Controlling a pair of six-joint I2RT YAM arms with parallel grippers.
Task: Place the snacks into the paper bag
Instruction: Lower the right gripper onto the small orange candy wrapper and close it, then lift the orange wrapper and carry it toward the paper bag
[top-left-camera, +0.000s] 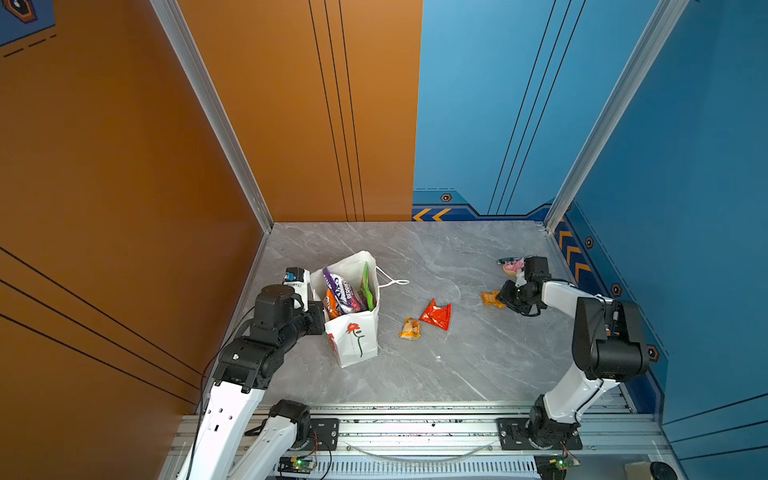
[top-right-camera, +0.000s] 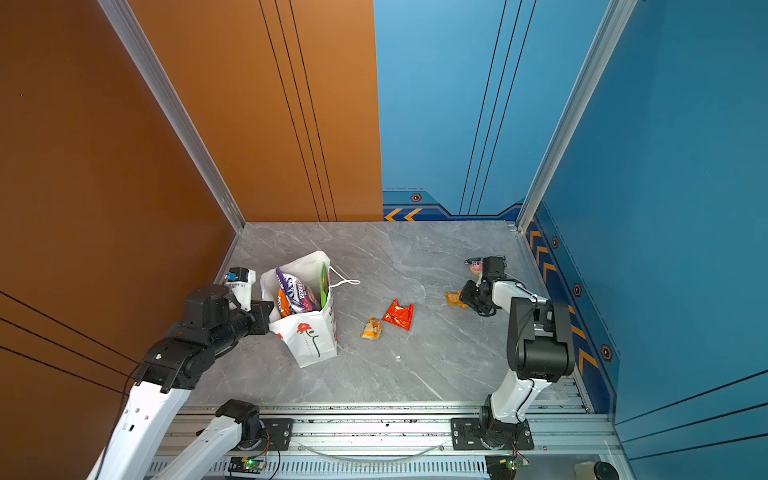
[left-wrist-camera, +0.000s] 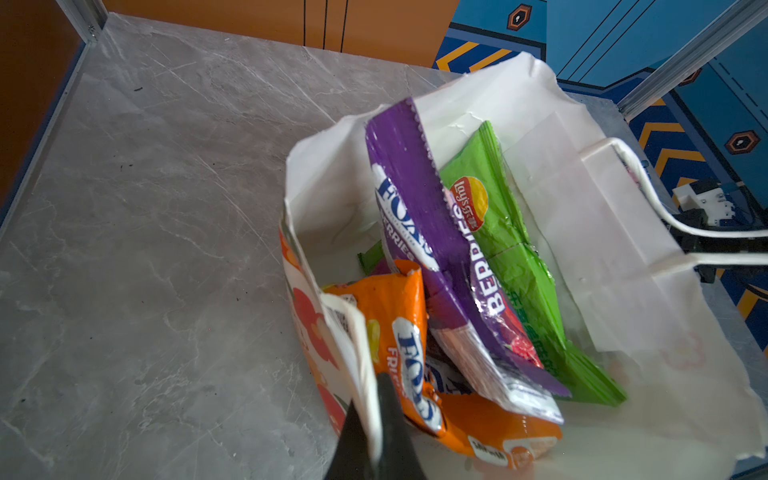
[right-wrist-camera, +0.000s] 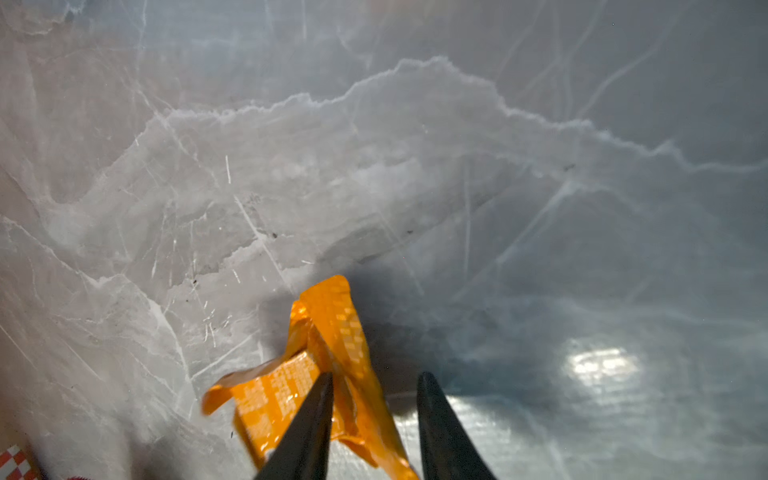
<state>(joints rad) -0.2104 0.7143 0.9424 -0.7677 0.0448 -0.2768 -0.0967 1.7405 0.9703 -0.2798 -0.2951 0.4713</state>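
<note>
Two hands are engaged. My left hand (left-wrist-camera: 372, 399) is clamped on the rim of the paper bag (left-wrist-camera: 540, 145), keeping its mouth wide. My right hand (right-wrist-camera: 374, 376) has its fingers apart over a small orange packet (right-wrist-camera: 328, 328) lying on the bench (right-wrist-camera: 291, 166).

Caution: the packet sits off-centre, against one finger. Closing here may pinch only a loose fold, and the slick film could slip out on the lift.

Its long axis runs forward from between my fingers, with one crumpled end pointing past the fingertips.
</note>
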